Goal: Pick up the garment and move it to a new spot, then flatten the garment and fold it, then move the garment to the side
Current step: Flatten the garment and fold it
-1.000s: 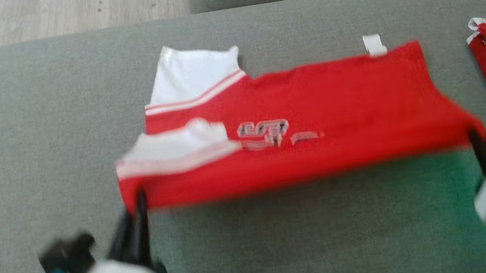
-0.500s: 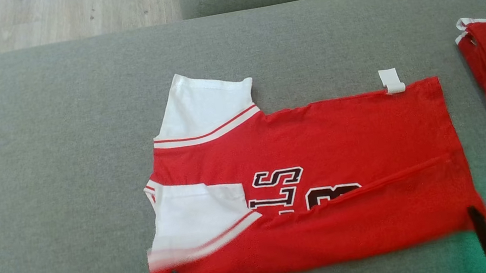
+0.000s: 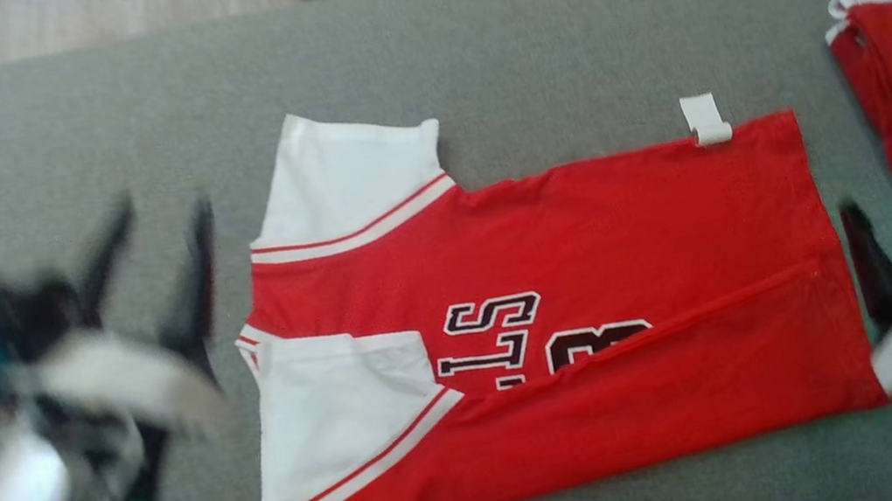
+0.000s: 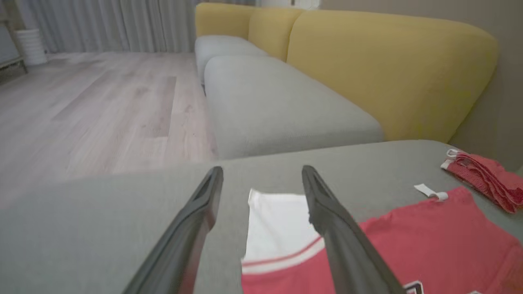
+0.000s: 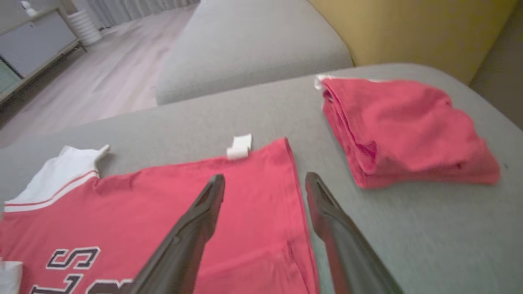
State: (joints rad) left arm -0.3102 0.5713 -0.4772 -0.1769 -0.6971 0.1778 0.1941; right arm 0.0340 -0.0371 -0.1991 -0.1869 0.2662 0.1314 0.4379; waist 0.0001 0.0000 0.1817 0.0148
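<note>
Red garment [image 3: 570, 250]: one jersey is lying flat on the grey cushion [image 3: 467, 35] between the two grippers, with its near long edge folded up over the front.
White sleeves [image 3: 350, 172]: two are showing, one sticking out past the far edge and the other lying folded across the red front.
White tag [image 3: 705, 119]: one is poking out from the far edge, near the hem end.
Folded red pile [image 5: 404, 130]: one is sitting on the same cushion, apart from the garment, on the robot's right.
Left gripper [image 3: 162, 209]: its two fingers are standing spread wide beside the sleeve end, apart from the cloth. Its wrist view is showing the far sleeve and bare cushion between them.
Right gripper [image 3: 883, 207]: its two fingers are standing spread just beside the hem end, and its wrist view is showing the hem edge between them. They are not touching the cloth.
Lettering [image 3: 494, 336]: black-and-white characters are showing on the front, their near parts hiding under the folded strip.
Blur: the left gripper and its forearm are smearing in the head view, so their outlines are hard to make out.
Cut off: the garment's near sleeve-end corner is running off the head view's bottom edge, and the red pile is running off its right edge.
Background: one yellow sofa back [image 4: 388, 61], one more grey seat [image 4: 278, 106] and a wooden floor [image 4: 102, 106] are showing beyond.
</note>
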